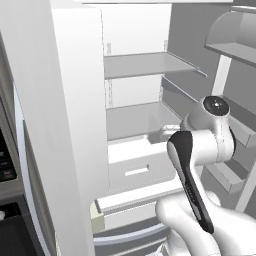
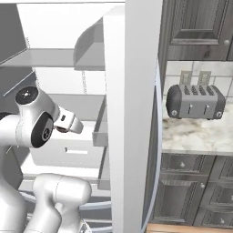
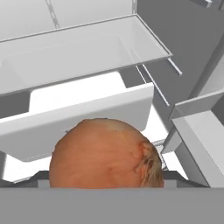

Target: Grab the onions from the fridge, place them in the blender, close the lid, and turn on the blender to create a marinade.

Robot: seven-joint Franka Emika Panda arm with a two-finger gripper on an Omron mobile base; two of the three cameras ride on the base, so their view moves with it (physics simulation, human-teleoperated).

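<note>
A round orange-brown onion with papery skin (image 3: 105, 153) sits right at the bottom of the hand view, between the gripper's dark finger tips (mostly hidden behind it), so the pincer appears closed on it. Beyond it the tall white double-door fridge (image 1: 75, 100) stands open, its white pull-out drawer (image 3: 78, 118) drawn out below bare white shelves (image 1: 145, 64). The white arm (image 1: 200, 145) is bent, reaching into the fridge at drawer height.

The white fridge (image 1: 75, 100) stands with both doors open, shelves bare, its drawer (image 3: 78, 113) pulled out. A brown-skinned onion (image 3: 105, 153) sits close before the hand camera, above the drawer front.
</note>
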